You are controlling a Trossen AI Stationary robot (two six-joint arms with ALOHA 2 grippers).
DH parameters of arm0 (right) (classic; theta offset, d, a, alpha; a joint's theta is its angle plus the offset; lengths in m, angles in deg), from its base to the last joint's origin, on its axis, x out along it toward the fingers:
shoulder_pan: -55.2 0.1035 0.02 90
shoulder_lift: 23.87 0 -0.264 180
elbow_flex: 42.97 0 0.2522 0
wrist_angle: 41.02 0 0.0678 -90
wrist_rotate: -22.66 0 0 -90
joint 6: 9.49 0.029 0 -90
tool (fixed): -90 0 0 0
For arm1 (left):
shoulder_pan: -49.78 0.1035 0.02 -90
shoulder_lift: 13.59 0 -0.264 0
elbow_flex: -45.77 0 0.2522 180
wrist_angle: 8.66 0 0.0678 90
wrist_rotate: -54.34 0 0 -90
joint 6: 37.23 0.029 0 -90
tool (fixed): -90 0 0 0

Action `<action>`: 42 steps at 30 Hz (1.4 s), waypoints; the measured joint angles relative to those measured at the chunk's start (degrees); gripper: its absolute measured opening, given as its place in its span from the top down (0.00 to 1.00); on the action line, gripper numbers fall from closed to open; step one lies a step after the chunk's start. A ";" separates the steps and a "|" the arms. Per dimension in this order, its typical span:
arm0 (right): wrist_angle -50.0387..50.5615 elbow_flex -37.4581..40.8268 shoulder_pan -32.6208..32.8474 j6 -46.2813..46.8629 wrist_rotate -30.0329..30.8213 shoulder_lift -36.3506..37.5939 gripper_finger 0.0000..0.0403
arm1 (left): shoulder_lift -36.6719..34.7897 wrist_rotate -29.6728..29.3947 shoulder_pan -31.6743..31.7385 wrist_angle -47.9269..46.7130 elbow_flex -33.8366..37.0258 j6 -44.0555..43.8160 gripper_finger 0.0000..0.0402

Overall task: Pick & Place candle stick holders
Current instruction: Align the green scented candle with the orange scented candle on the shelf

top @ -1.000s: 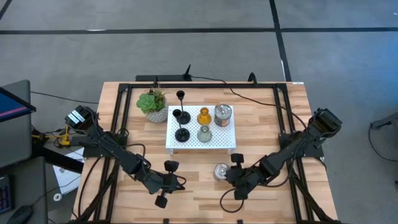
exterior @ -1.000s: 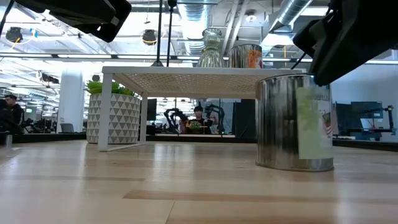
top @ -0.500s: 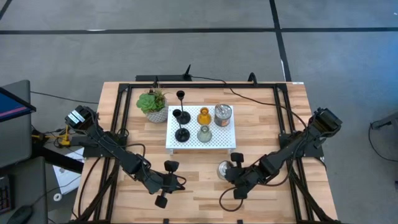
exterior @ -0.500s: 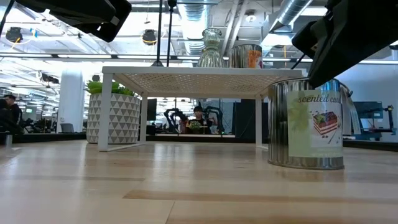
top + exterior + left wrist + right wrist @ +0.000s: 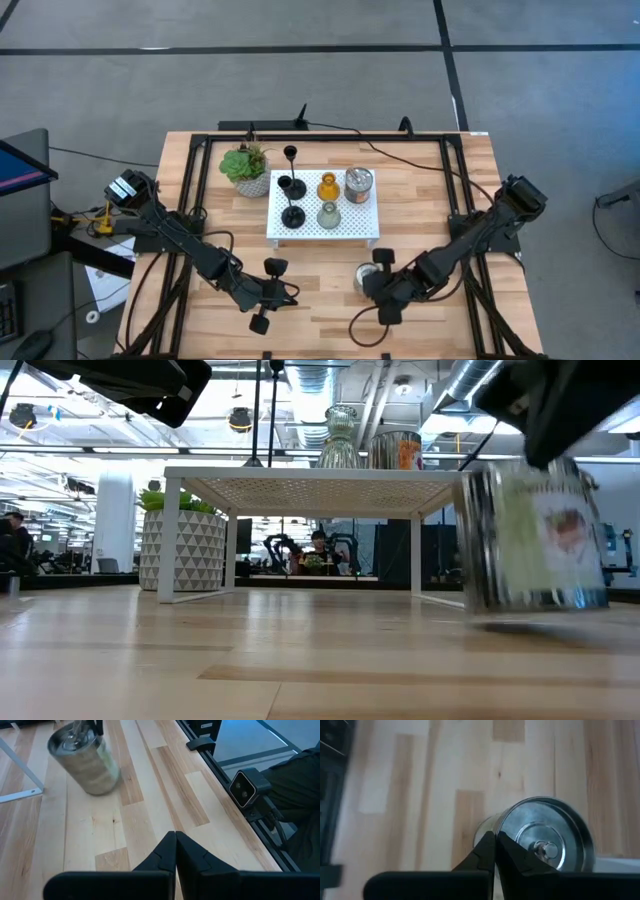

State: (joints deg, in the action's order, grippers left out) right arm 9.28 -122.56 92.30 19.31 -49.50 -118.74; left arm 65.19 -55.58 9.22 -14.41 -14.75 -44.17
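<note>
Right gripper [image 5: 372,284]: it is low over the front part of the wooden table [image 5: 420,215], holding the silvery metal cup. In the right wrist view its two dark fingers [image 5: 492,851] are pressed together on the cup's thin rim.
Silvery metal cup with a paper label [image 5: 364,277]: it is held just above the table in front of the platform, near its right front leg. In the low view the cup [image 5: 535,538] is blurred and leans a little. In the right wrist view the cup [image 5: 547,840] is seen from above, open, and the closed fingertips hold its rim.
Left gripper [image 5: 264,295]: it waits over the front left part of the table, well apart from the cup. In the left wrist view its fingers [image 5: 175,851] are closed together and hold nothing.
White perforated rectangular platform [image 5: 352,229]: it stands in the middle of the table and carries five holders.
On the platform: two black thin-stemmed holders with round bases [image 5: 292,186], an amber glass holder [image 5: 328,186], a pale green holder [image 5: 328,214] and a second silvery cup [image 5: 358,184].
Green potted plant in a white patterned pot [image 5: 246,167]: it is on the table left of the platform.
</note>
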 joint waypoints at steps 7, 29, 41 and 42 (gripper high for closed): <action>3.30 -4.60 0.07 -0.63 0.72 0.12 1.00 | 0.00 0.00 0.00 0.00 0.00 0.00 0.99; 25.09 -26.84 -5.67 -11.56 3.30 0.44 1.00 | 0.00 0.01 0.00 0.04 0.00 -0.02 0.99; 28.71 -28.19 -15.14 -19.89 3.30 0.48 1.00 | 0.00 0.02 0.01 0.07 0.00 -0.03 0.99; 28.84 -28.19 -15.76 -20.21 3.29 0.48 1.00 | 0.00 0.02 0.00 0.07 0.00 -0.02 0.99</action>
State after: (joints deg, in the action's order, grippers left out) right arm 38.11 -150.75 76.54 -0.90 -46.21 -118.26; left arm 65.19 -55.56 9.22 -14.34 -14.75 -44.19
